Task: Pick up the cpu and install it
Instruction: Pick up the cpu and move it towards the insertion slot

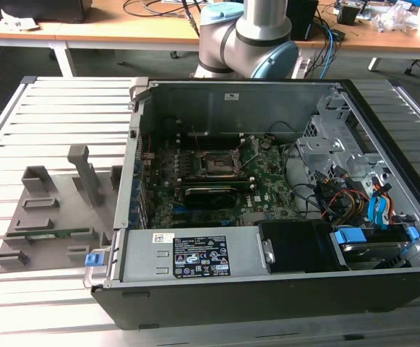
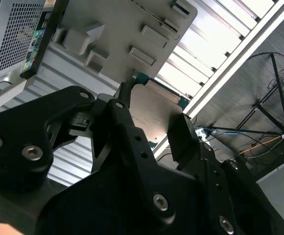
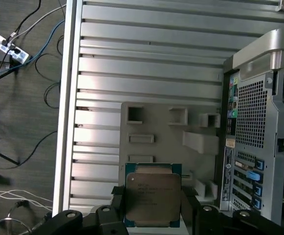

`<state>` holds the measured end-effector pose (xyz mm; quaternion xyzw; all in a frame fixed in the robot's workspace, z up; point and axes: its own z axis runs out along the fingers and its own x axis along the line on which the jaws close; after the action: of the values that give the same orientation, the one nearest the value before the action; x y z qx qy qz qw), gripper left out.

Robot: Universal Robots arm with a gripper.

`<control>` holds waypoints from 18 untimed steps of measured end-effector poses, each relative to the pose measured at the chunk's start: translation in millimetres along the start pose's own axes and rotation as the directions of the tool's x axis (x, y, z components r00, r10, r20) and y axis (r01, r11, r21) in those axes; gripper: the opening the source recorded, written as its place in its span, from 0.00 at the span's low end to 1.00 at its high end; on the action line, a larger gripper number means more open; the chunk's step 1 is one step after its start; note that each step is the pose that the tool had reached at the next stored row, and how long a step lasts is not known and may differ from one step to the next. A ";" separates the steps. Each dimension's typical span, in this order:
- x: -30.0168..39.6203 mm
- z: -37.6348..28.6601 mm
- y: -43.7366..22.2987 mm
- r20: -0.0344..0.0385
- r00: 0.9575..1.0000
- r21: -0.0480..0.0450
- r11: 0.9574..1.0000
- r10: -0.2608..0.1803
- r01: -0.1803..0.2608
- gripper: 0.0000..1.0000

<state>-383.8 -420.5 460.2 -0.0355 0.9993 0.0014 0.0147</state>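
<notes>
Cpu, one: a flat square chip with a matt silvery lid on a thin teal rim. It is clamped at two opposite edges between the two black fingers of the end effector, with the tray and worktop beyond it. Its pale tan underside shows in the second wrist view.

Exterior view, from its left to its right:
- Worktop, one: pale metal, ribbed in long parallel slats.
- Tray, one: grey moulded plastic, flat, with raised blocks, upright posts and rectangular pockets.
- Memory stick, one: long, narrow and green, lying in a slot of the tray.
- Computer case, one: black and grey sheet metal, lying open just beside the tray.
- Motherboard, one: green, crowded with small parts, inside the case.
- Socket frame, one: square, dark metal, on the motherboard.
- Cables, several: a coloured bundle beside the drive bays.
- Arm base, one: grey cylinder with pale blue caps, behind the case.
</notes>
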 end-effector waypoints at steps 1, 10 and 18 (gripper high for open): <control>-6.8 0.4 0.0 0.000 1.000 0.000 1.000 0.000 0.000 0.55; -52.8 2.1 -2.5 -0.002 1.000 0.000 1.000 0.000 0.000 0.55; -103.8 3.6 -5.0 -0.004 1.000 0.000 1.000 0.000 0.000 0.55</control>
<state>-279.8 -418.2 459.6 -0.0355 0.9993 0.0014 0.0125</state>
